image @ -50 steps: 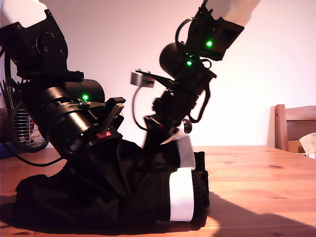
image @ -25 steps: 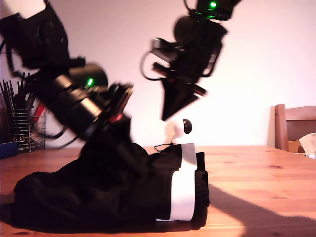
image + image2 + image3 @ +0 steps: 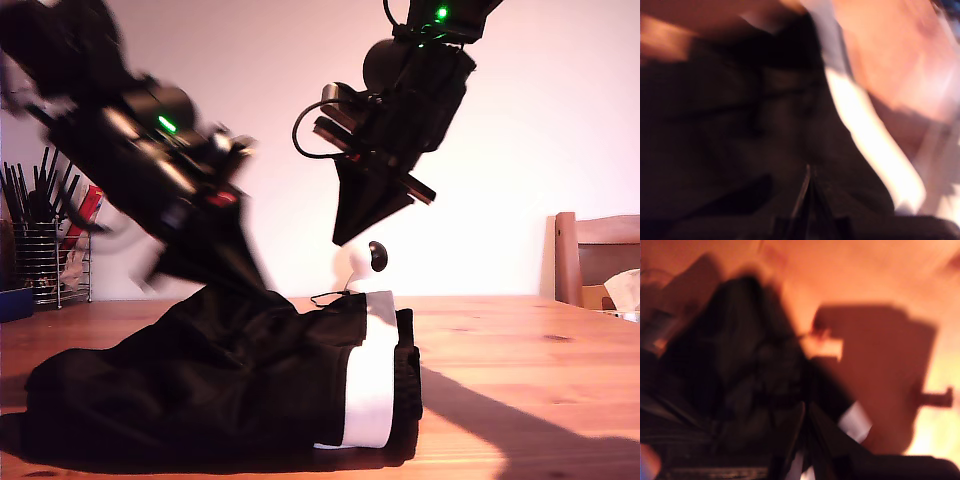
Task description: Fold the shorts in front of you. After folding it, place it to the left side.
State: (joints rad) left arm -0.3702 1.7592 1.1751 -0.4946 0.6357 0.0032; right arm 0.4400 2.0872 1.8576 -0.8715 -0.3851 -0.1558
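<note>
On the brown wooden desk (image 3: pixel 520 350) lie the large black soft-fabric shorts (image 3: pixel 220 370) with a broad white side stripe, bunched in a heap toward the exterior view's left, long axis running across that view. Both arms hang tilted above them, and the wrist views are too blurred to say which is which. My first end effector (image 3: pixel 807 200) and my second end effector (image 3: pixel 805 435) each look nearly closed, tips just over dark cloth; whether either grips fabric I cannot tell. Any next grasp lies straight below.
</note>
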